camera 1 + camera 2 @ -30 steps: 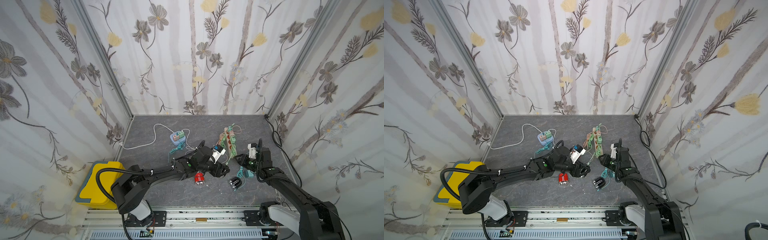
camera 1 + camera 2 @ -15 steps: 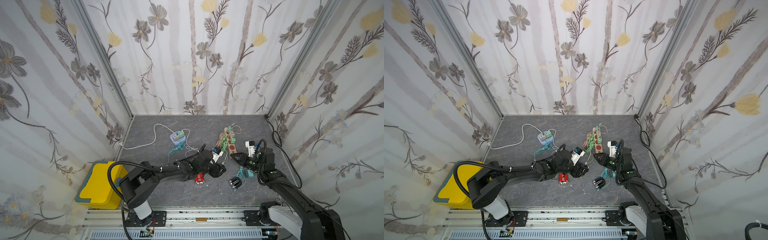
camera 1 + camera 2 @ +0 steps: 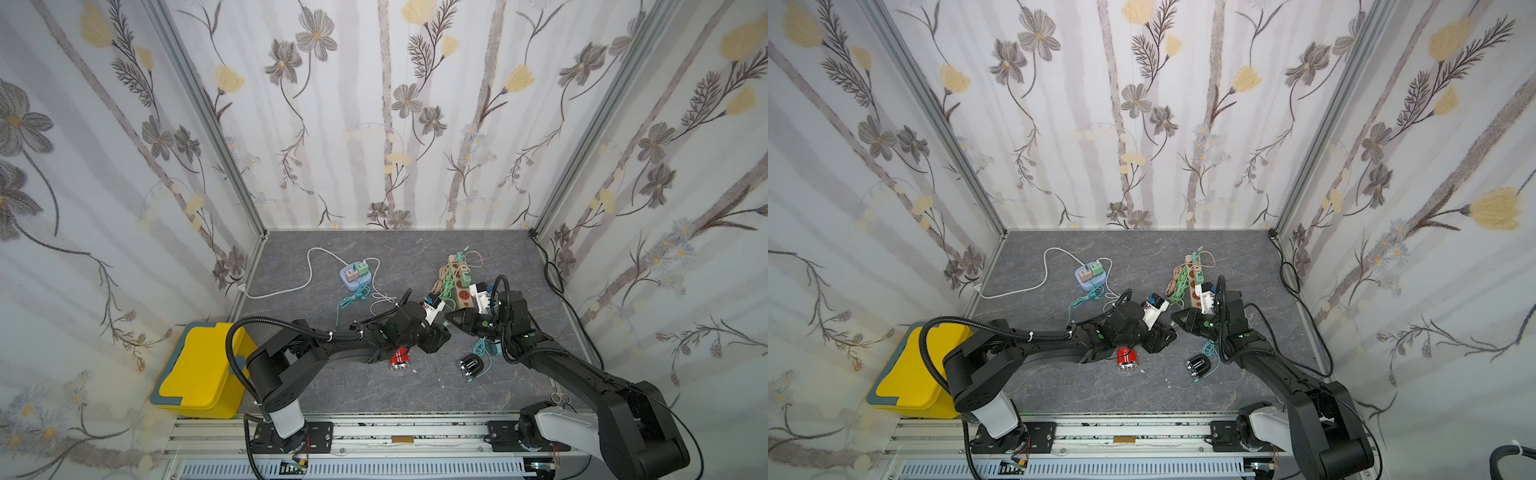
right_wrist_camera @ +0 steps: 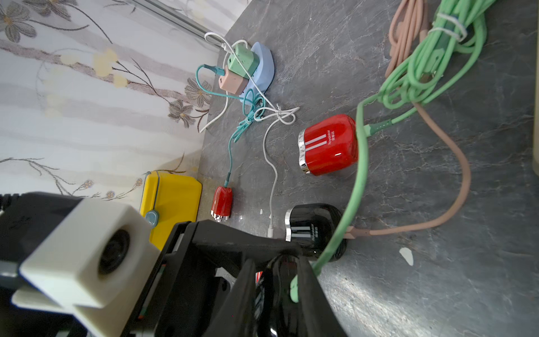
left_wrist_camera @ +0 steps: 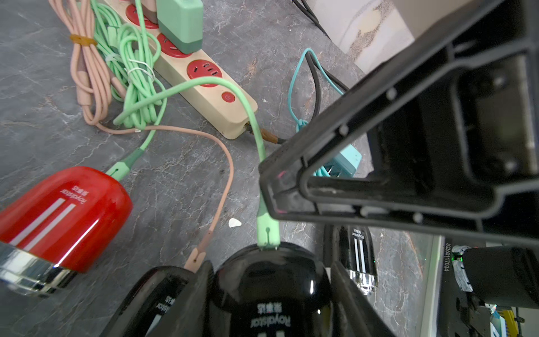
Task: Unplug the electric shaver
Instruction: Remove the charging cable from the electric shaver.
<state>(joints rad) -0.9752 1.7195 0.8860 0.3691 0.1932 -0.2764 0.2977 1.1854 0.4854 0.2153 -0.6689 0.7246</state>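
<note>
My left gripper [image 5: 268,280] is shut on a black electric shaver [image 5: 268,294] low over the grey floor, mid-scene in both top views [image 3: 436,336] [image 3: 1160,332]. A green plug [image 5: 267,230] sits in the shaver's end, and its green cable [image 5: 242,96] runs back towards the beige power strip [image 5: 204,96]. My right gripper [image 4: 277,271] meets it from the right [image 3: 451,318]. Its fingers straddle the green plug [image 4: 294,289], which lies against one finger with a gap to the other, so it is open.
Several other shavers lie close by: a red one [image 3: 400,358] [image 4: 329,146], a black one on a pink cable [image 4: 315,227], and another black one [image 3: 469,366]. A blue socket hub [image 3: 353,276] with cables sits further back, and a yellow box [image 3: 199,374] stands inside the left wall.
My right gripper has moved left up to the left gripper and narrowed its jaws around the green plug. The left gripper has kept its hold on the black shaver, almost in place.
</note>
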